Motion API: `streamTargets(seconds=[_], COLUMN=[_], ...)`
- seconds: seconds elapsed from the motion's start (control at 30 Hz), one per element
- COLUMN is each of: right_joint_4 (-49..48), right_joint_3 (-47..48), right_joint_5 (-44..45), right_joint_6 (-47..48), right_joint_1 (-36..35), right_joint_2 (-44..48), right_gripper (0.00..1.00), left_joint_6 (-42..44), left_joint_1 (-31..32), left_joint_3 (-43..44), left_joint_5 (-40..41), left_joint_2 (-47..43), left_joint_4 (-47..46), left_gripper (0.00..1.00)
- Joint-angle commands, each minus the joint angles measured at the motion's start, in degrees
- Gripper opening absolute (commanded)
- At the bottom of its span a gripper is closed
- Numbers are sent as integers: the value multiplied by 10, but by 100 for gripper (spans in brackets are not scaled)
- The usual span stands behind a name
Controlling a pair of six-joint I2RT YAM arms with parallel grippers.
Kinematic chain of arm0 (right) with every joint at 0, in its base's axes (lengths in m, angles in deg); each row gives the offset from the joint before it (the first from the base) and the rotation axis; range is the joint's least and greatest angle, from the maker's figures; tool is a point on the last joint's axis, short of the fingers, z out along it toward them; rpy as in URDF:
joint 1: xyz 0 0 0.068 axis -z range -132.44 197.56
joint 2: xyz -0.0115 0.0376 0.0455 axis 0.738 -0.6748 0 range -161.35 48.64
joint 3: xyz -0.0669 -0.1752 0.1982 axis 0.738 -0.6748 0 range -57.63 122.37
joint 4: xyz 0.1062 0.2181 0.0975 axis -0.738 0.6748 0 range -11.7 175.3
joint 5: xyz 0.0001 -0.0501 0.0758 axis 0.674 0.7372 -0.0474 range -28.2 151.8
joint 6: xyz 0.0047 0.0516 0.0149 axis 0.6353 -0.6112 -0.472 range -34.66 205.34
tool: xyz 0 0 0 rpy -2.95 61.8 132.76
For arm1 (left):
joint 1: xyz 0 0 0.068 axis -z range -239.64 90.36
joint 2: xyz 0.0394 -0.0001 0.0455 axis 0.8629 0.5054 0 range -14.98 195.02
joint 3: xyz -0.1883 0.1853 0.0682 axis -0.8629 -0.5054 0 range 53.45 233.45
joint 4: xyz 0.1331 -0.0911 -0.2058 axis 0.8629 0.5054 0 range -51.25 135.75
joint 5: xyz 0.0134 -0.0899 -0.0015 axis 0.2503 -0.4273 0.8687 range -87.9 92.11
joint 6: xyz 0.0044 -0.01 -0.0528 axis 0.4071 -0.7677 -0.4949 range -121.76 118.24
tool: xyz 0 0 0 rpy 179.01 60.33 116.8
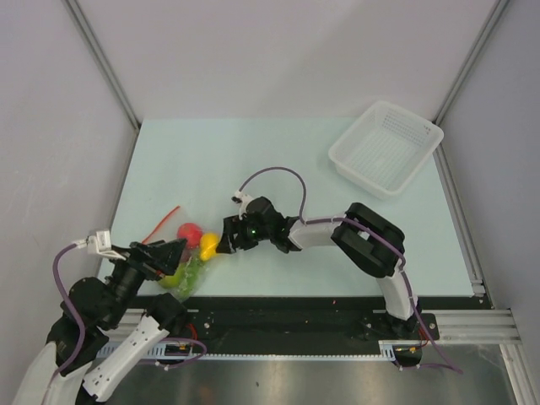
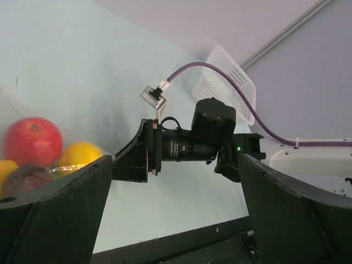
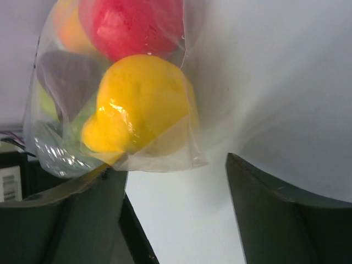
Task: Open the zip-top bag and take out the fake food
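Floppy, slippery zip-top bag [image 1: 190, 257], light fake food [image 3: 140, 99] inside

Left pincer [image 2: 176, 165] and right pincer [image 3: 173, 165] both released; I'd pinch the film by the red zip strip [image 1: 162, 221].

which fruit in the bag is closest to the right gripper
The yellow pear, in the bag corner beside the right gripper; the red apple lies farther back.

Top view: zip-top bag [image 1: 192, 253] part-hidden under left fingers [image 1: 167, 251]; mouth state unreadable. Right wrist: red apple [image 3: 132, 25] blurred, cropped at top edge. Left wrist: yellow fruit [image 2: 5, 169] cut by left edge.
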Motion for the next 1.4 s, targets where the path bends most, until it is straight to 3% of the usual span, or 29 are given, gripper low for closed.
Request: streamTargets(seconds=[0.0,0.03,0.07,0.13,0.27,0.3,0.47,0.53,0.6,0.63,0.73,0.9,0.97,1.07,1.17,1.37], right_joint_4=[-78,-80,-84,-87,-55,-34,167,235,237,230,216,135,90,16,-56,-165], right_joint_3=[40,47,61,74,118,169,346,357,315,262,148,6,-43,-81,-75,-8], right_joint_5=[-14,-17,-22,-26,-11,-9,-31,-26,-30,-39,-50,-78,-69,-33,-20,-34], right_joint_6=[-49,-54,-57,-68,-48,-36,56,76,101,111,128,55,31,-7,-47,-139], right_joint_1=[25,35,40,50,98,106,153,166,165,160,122,44,-6,-73,-117,-126], right_joint_2=[-32,-42,-47,-57,-82,-90,-151,-132,-72,-49,33,120,149,164,119,-4], right_gripper=[68,65,53,45,42,42,52,60,67,75,82,81,75,68,65,66], left_joint_6=[-8,-9,-11,-11,-15,-20,-81,-89,-99,-104,-105,-102,-101,-95,-91,-78], left_joint_1=[-3,-3,-3,-2,-2,-3,-3,-3,-3,-3,-3,-3,-3,-3,-3,-3], left_joint_3=[-8,-10,-11,-12,-17,-22,-34,-36,-33,-31,-28,-36,-28,-13,4,35], left_joint_5=[9,8,7,6,5,9,29,22,19,18,25,40,51,65,83,95], left_joint_2=[24,28,32,45,65,70,129,147,171,177,171,106,93,79,66,51], left_joint_4=[-8,-9,-10,-11,-18,-16,18,22,33,34,26,-22,-24,-13,-1,16], left_gripper=[100,100,100,100,100,99,100,100,100,100,100,99,100,99,99,99])
